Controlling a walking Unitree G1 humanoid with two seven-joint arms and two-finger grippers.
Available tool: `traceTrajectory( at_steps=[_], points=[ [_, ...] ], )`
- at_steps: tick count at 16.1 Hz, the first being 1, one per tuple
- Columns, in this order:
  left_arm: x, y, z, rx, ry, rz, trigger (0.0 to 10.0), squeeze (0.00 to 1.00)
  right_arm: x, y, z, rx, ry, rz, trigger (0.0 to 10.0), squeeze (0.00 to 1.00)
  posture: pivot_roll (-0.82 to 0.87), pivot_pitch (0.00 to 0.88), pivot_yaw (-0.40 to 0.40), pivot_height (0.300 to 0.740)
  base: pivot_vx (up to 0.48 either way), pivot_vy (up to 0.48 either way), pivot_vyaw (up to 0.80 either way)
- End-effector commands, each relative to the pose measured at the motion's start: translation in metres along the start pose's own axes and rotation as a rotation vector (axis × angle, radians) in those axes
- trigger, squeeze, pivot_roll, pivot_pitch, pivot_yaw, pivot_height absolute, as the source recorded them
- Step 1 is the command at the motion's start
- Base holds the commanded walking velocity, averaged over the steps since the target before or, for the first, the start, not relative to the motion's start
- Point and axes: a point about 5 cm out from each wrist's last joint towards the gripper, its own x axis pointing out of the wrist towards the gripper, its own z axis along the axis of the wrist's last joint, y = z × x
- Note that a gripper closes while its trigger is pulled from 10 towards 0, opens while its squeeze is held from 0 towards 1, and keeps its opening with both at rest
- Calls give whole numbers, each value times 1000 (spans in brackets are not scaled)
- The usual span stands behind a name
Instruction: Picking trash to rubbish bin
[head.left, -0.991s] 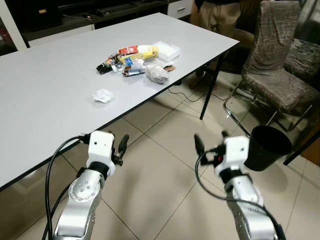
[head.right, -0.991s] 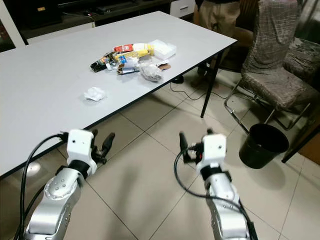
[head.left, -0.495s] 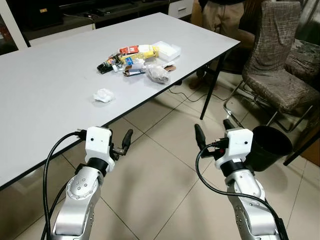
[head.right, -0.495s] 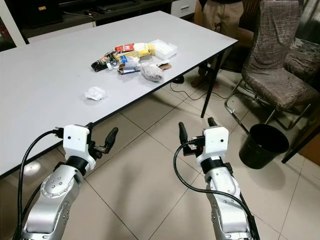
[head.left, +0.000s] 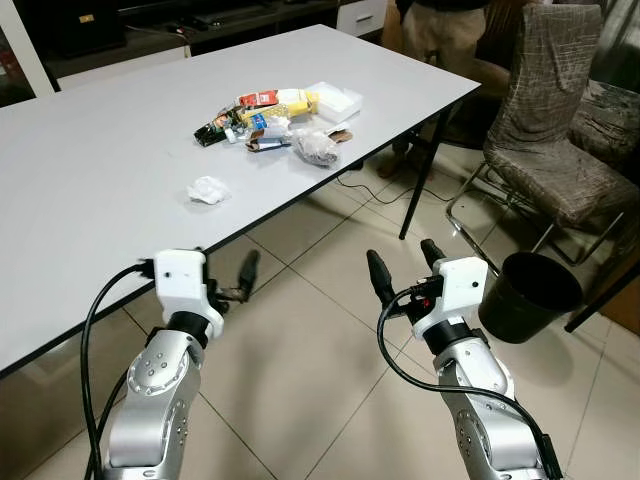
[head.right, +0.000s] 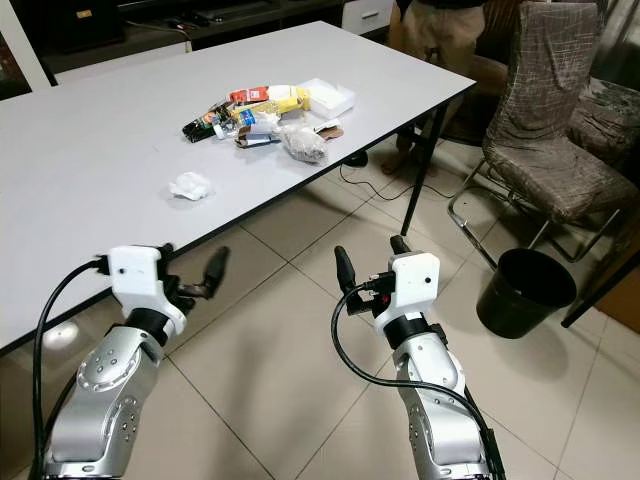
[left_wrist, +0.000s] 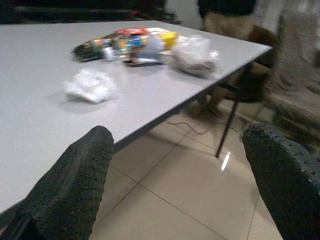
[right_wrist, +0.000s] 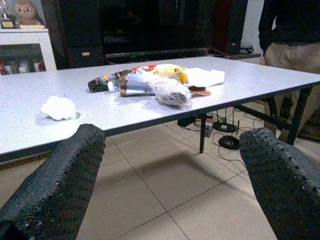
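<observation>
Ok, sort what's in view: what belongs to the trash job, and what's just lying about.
For the job:
crumpled tissue
wrapper pile
clear bag
white box
black bin
left gripper, open
right gripper, open

Lying about:
table
chair
floor cable
person standing beyond the table

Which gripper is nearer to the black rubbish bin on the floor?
The right gripper: the black rubbish bin stands just to its right. The left gripper is at the table edge, farther away.
</observation>
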Motion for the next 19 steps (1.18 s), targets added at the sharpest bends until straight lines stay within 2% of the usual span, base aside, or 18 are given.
traceTrajectory(
  at_steps=[1,2,3,4,7,9,11,13,17,19],
  points=[
    [3,5,5,8,2,57,10000,1000,2,-10,-6,-13,45,-61,10000,1000,-55,0,-57,740,0,0,0],
    [3,5,6,11,16,40,10000,1000,3,-13,-9,-40,65,-77,10000,863,-54,0,-58,740,0,0,0],
    [1,4,3,35,60,-6,10000,278,4,-14,-10,-79,70,-98,10000,0,-55,0,-60,740,0,0,0],
    [-3,10,-1,53,94,20,10000,0,5,-17,-10,-135,52,-165,10000,0,-54,0,-61,740,0,0,0],
    [-4,7,-4,122,86,13,10000,0,3,-19,-15,-88,104,-152,10000,0,-47,0,-59,740,0,0,0],
    [-4,0,-3,161,69,-29,10000,0,-1,-23,-21,-56,141,-176,10000,0,-49,0,-58,740,0,0,0],
    [-2,2,1,212,9,13,10000,0,-1,-18,-21,-54,148,-149,10000,0,-58,0,-50,740,0,0,0],
    [-1,1,1,212,17,-6,10000,0,-3,-17,-23,-53,150,-139,10000,0,-58,0,-48,740,0,0,0],
    [1,2,4,214,-7,-12,10000,0,-3,-12,-24,-124,155,-81,10000,0,-54,0,-49,740,0,0,0],
    [1,3,6,219,-17,-12,10000,0,-2,-7,-24,-132,159,-48,10000,0,-51,0,-51,740,276,0,359]
  ],
)
